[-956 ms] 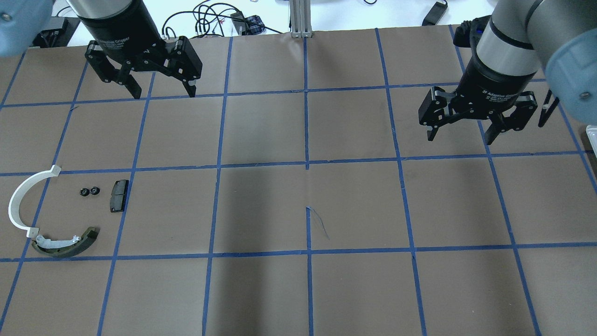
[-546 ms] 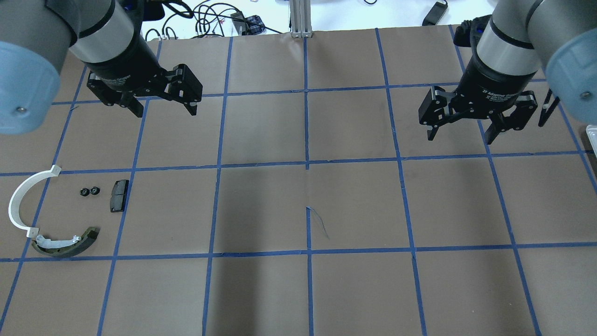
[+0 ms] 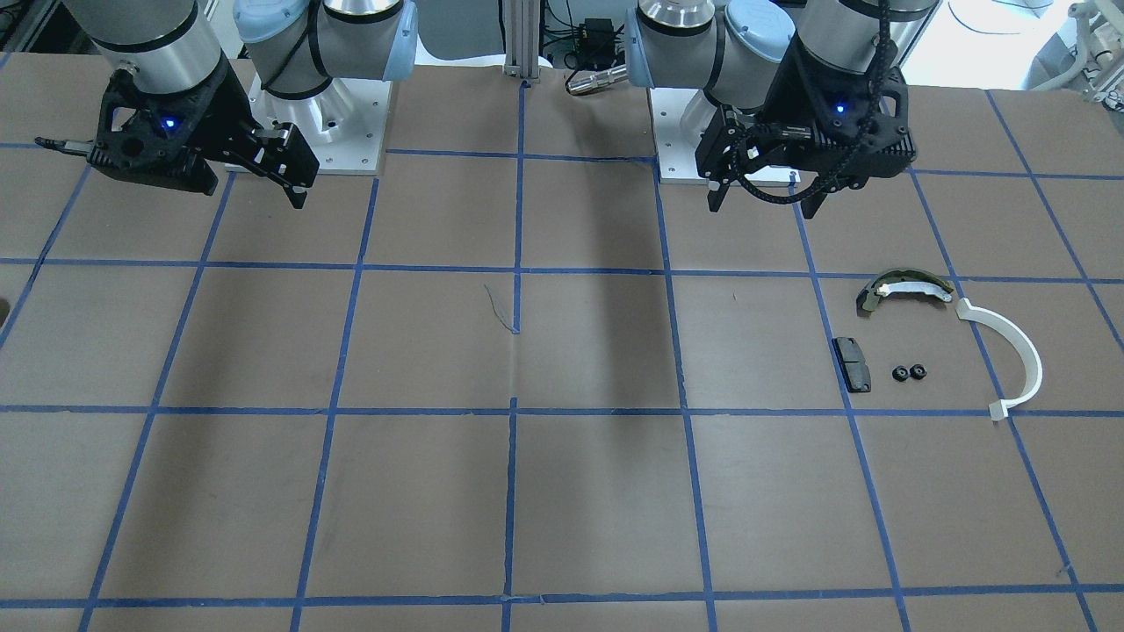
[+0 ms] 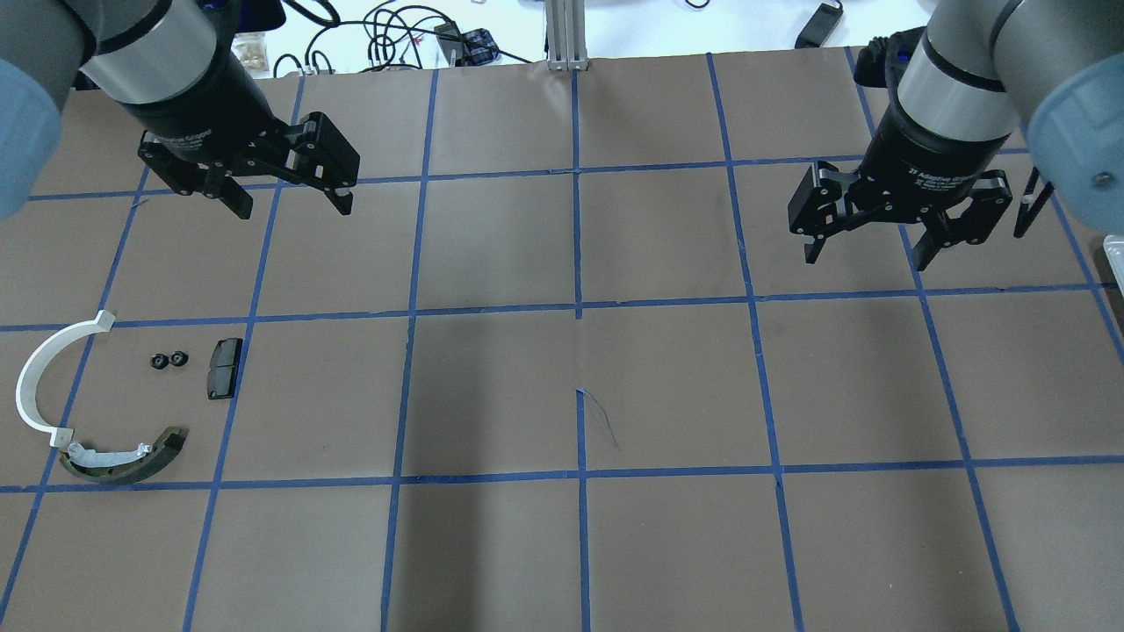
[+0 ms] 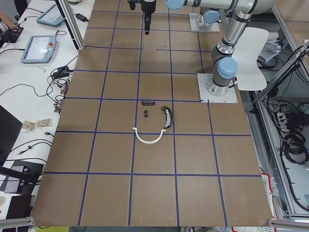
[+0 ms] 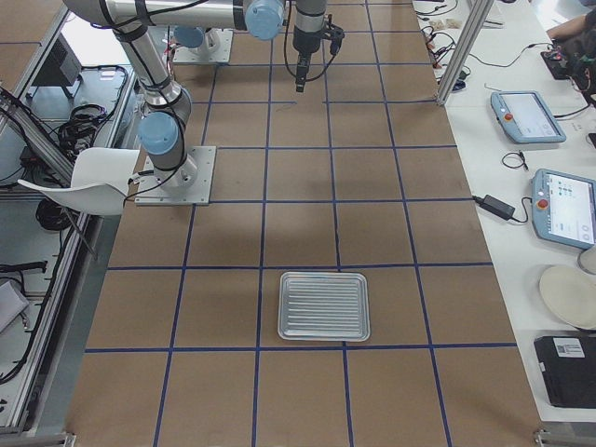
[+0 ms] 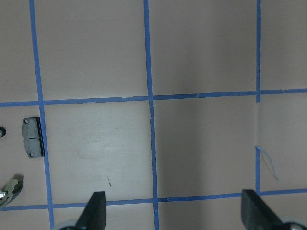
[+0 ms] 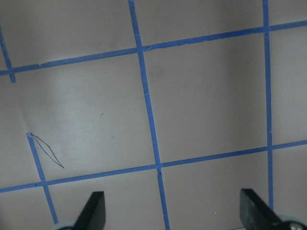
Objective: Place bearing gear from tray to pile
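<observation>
Overhead exterior: left gripper (image 4: 293, 209), jaws spread, empty, shifted nearer pile (image 4: 132, 470); right gripper (image 4: 866, 259) spread, stayed. Gears (image 4: 168, 359) lay in pile, tray (image 6: 324, 305) bare, likely done.

Left tool (image 4: 291, 209), right tool (image 4: 866, 261): jaws apart, aloft.

two bearing gears (image 4: 159, 360), one pad (image 4: 224, 368), one half-ring (image 4: 22, 386), one shoe (image 4: 132, 467), one tray (image 6: 324, 305)

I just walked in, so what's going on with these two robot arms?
Both arms hover above the table with the left gripper and right gripper open and empty. On the robot's left, two small black round parts lie loosely grouped with the black pad, olive shoe and white half-ring. The metal tray on its right looks empty.
</observation>
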